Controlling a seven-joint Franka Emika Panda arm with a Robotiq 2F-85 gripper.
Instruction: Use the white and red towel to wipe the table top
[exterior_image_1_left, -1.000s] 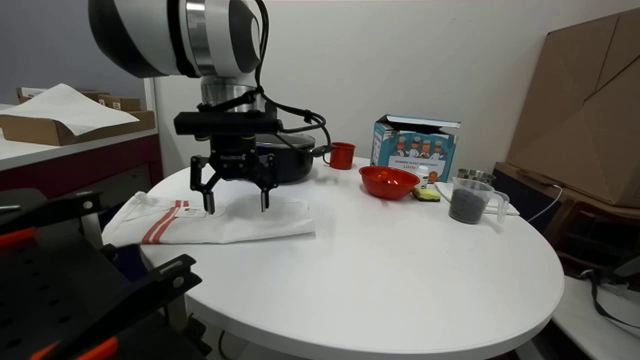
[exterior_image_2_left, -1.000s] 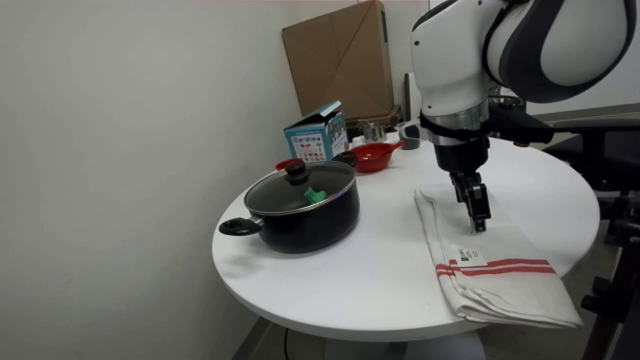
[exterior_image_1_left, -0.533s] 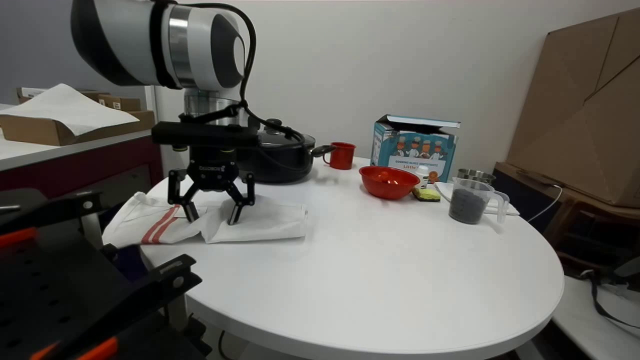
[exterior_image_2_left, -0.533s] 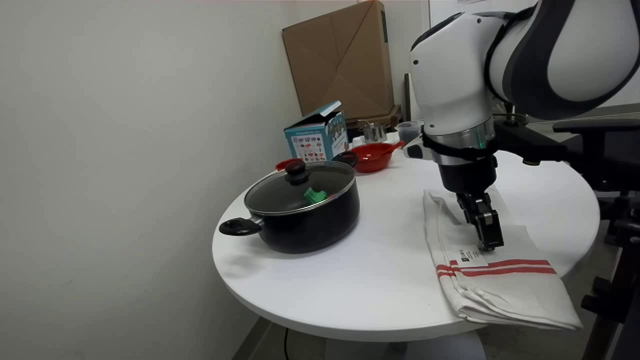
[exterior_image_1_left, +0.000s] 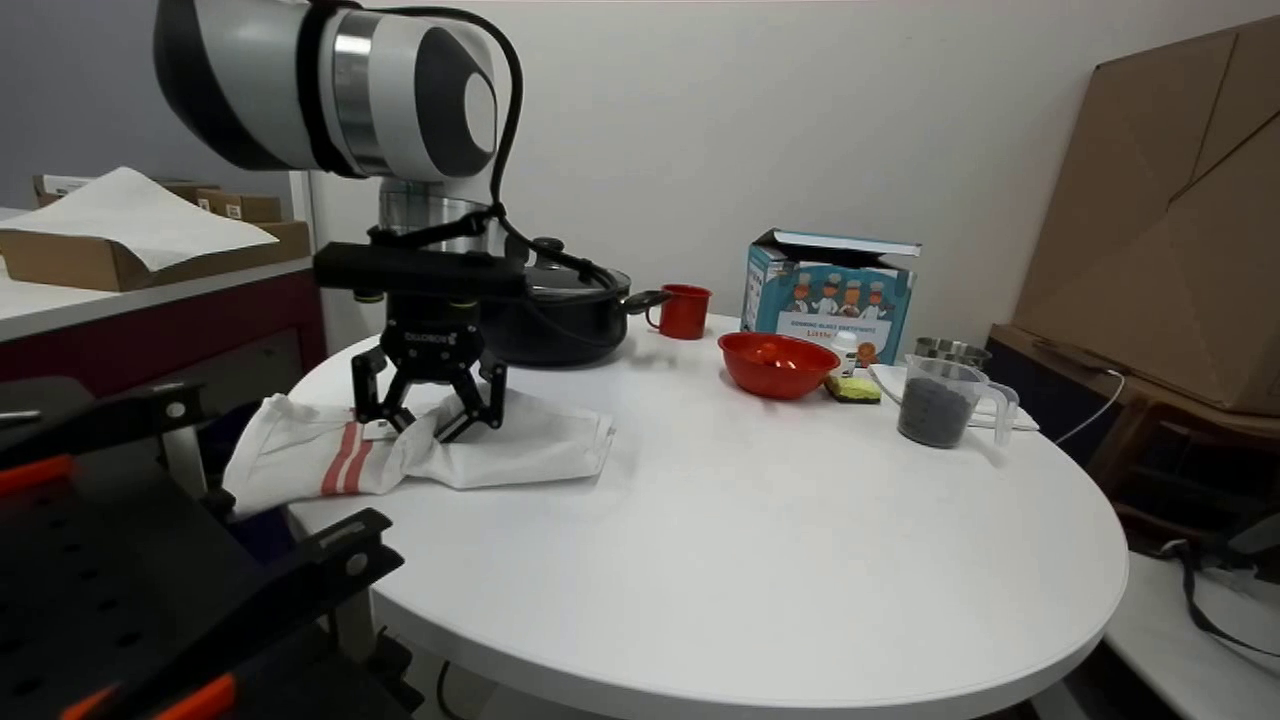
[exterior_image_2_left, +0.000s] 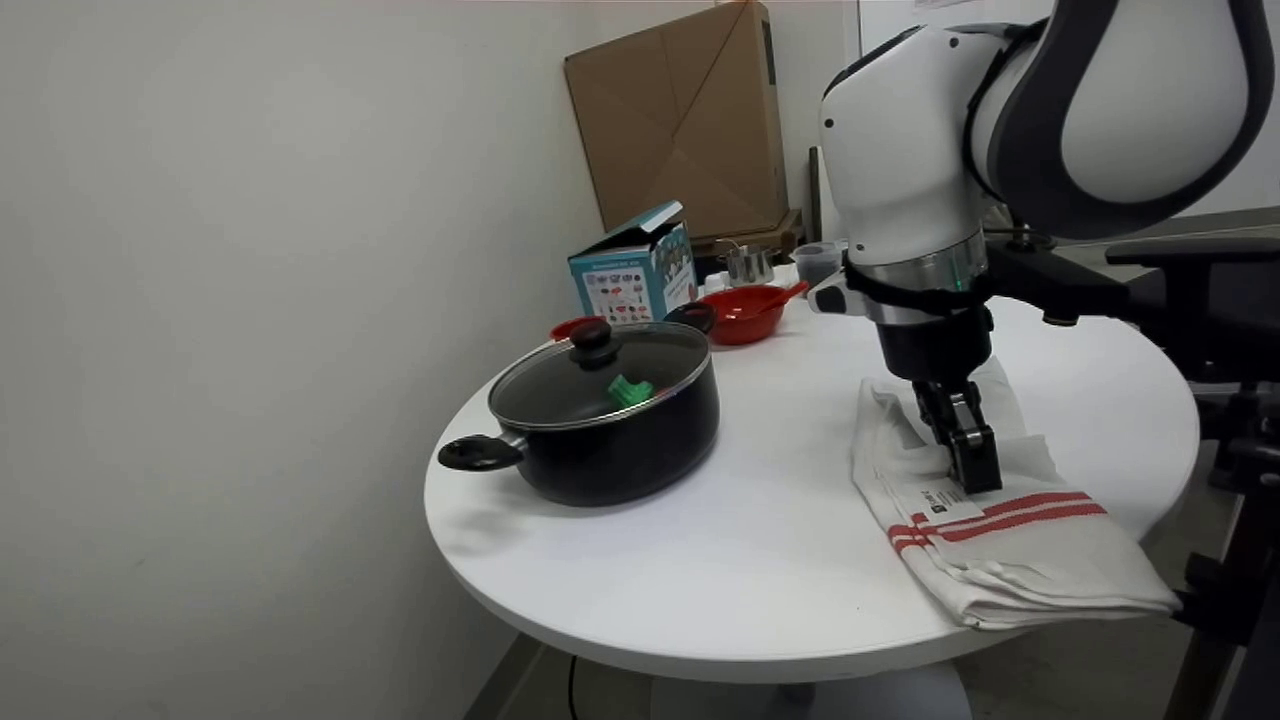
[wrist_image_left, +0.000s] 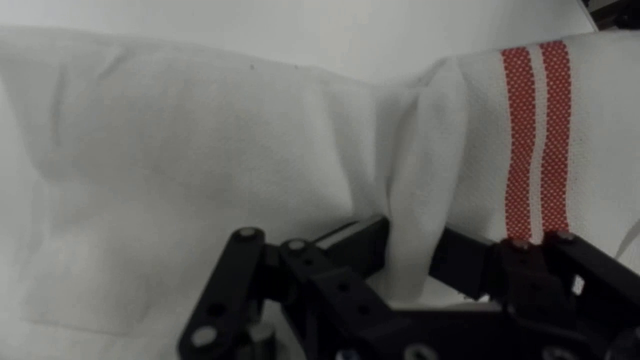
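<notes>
In an exterior view, you have a pale wall (exterior_image_1_left: 800, 130) behind your pincer (exterior_image_1_left: 424, 429); left of the pincer you see a white-topped, maroon-fronted counter (exterior_image_1_left: 160, 325).

Camera placement relative to the pot (exterior_image_2_left: 615, 440)
In an exterior view, the sight line passes the nearby pot toward the cardboard box (exterior_image_2_left: 680, 130); in an exterior view, it crosses the desk (exterior_image_1_left: 760, 560) to the pot. Both share pot and towel (exterior_image_2_left: 1045, 560). Wrist view: near the pot, close above the towel, facing down.
</notes>
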